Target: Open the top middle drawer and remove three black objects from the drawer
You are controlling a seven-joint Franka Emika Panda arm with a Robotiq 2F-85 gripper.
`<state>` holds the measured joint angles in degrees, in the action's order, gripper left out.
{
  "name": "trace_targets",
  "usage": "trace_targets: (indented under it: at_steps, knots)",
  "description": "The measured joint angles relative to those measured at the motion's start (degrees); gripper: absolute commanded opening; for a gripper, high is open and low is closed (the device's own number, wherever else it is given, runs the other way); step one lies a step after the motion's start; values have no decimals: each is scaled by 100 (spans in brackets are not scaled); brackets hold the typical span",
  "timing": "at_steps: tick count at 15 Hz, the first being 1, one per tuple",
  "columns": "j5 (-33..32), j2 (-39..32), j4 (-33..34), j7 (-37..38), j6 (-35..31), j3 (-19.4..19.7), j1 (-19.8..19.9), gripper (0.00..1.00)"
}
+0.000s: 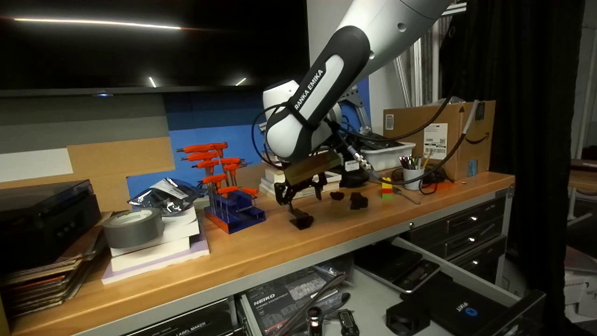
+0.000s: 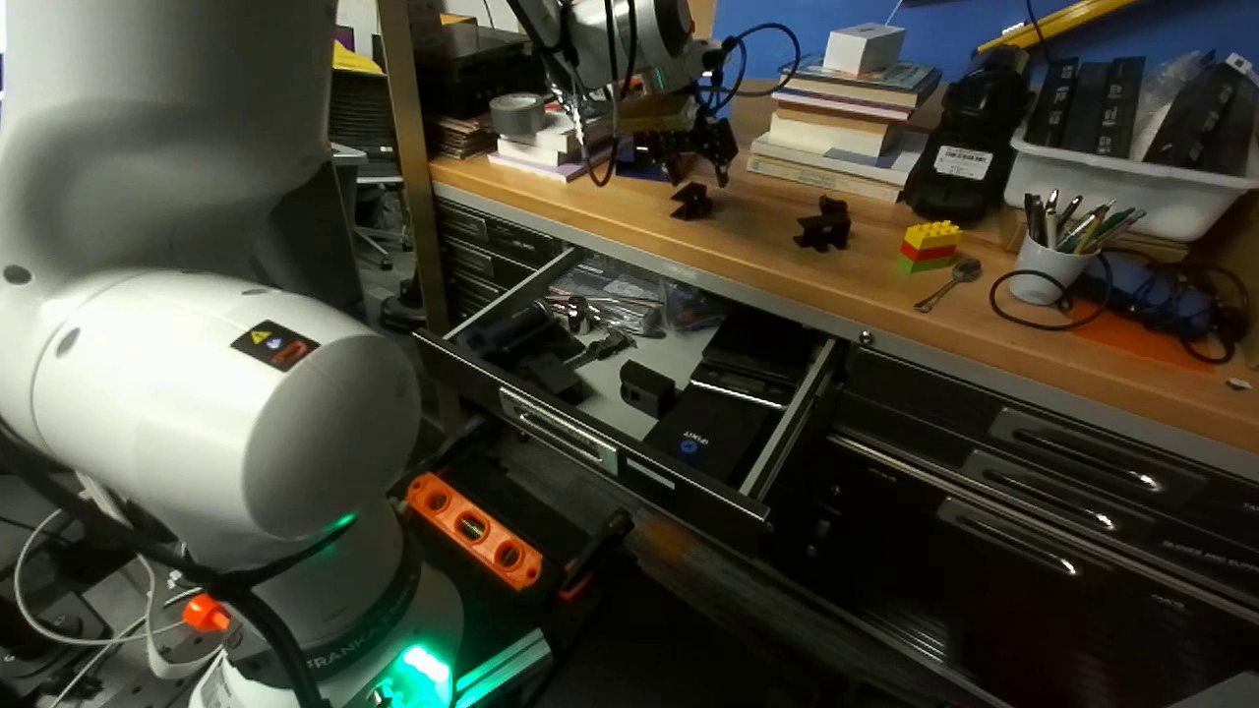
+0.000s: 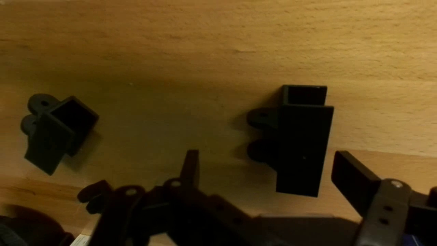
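The top middle drawer stands pulled open, in both exterior views (image 1: 520, 311) (image 2: 561, 433). Three black bracket-like objects lie on the wooden tabletop. The nearest bracket (image 1: 303, 220) (image 2: 691, 203) (image 3: 302, 147) lies below my gripper (image 1: 304, 197) (image 2: 700, 172) (image 3: 266, 164). My gripper is open and empty. In the wrist view this bracket shows between the fingers, apart from both. A second bracket (image 1: 358, 201) (image 2: 822, 233) (image 3: 51, 141) lies to one side. The third (image 1: 336, 195) sits just behind it, partly hidden. A further black block (image 1: 406, 318) (image 2: 646, 388) is inside the drawer.
The drawer also holds a scale, a black iFixit case (image 2: 703, 433), calipers and tools. On the tabletop are a red-and-blue tool rack (image 1: 233, 212), stacked books (image 2: 836, 147), toy bricks (image 1: 386, 189), a spoon (image 2: 949, 285), and a pen cup (image 2: 1052, 272).
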<state>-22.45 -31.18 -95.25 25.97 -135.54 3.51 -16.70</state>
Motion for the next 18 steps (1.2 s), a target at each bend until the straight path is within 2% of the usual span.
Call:
trace_targets:
  at_steps: [5,10,14,18]
  knots:
    - [26,476,-551,-12,187,9,106,100]
    - [-75,1079,-1597,316,417,125,139,100]
    - [-452,1571,-2634,1219,417,232,182,100]
    - [-768,1903,-3497,2572,374,272,333,100]
